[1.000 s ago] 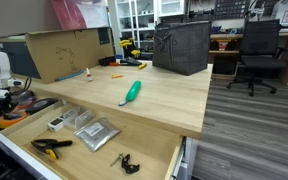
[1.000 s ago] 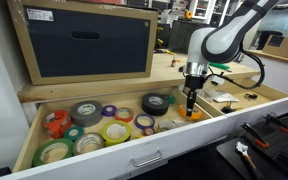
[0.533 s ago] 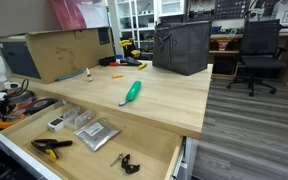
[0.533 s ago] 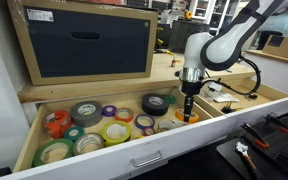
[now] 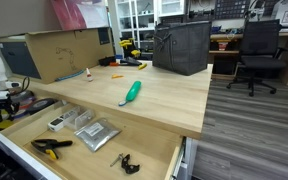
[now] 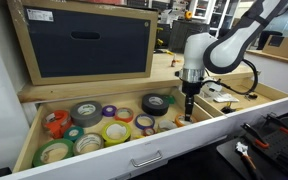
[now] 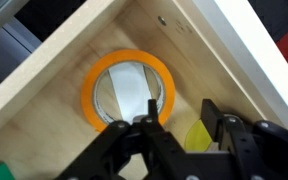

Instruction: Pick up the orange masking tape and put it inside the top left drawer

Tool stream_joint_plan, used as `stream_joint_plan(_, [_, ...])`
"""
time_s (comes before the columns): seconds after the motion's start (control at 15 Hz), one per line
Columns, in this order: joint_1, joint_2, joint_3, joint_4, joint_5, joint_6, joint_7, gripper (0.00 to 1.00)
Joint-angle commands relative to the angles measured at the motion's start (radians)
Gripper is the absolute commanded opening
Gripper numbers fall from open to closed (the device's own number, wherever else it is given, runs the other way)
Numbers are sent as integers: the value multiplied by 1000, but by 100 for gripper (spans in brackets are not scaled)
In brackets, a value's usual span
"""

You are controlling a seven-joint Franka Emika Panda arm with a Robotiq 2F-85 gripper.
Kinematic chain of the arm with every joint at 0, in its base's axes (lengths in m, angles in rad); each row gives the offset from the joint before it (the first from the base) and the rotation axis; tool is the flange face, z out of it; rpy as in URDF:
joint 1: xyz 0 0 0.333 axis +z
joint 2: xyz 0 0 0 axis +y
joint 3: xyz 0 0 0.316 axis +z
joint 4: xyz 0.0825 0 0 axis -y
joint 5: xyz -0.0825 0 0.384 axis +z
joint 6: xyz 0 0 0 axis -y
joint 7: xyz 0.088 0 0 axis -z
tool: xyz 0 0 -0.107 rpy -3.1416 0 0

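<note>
Orange masking tape [image 7: 130, 56] flat on drawer [image 7: 69, 52] btm, under gripper [image 7: 184, 126].

You saw the orange masking tape [image 7: 90, 90] bright orange with a pale inner core, the top left drawer [image 7: 189, 65] light blond wood, the gripper [image 7: 182, 135] black, a scrap [image 7: 198, 137] yellow, the tool [image 5: 131, 93] teal, and the benchtop [image 5: 169, 100] tan.

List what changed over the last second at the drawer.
The pincer dipped slightly and opened its jaws, letting go of the orange masking tape, which now lies flat in a corner of the top left drawer. The other tape rolls and the teal-handled tool stayed put.
</note>
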Motion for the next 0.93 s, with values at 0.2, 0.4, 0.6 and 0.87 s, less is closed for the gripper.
stream_joint_plan(0.2, [-8, -169, 88, -54, 70, -79, -4, 99])
stream_joint_plan(0.4, [-13, -334, 102, -77, 122, -201, -20, 100])
stream_joint_plan(0.6, [-3, -498, 62, -88, 168, -335, -19, 100])
stream_joint_plan(0.87, [-20, -675, -44, -72, 138, -532, 23, 100])
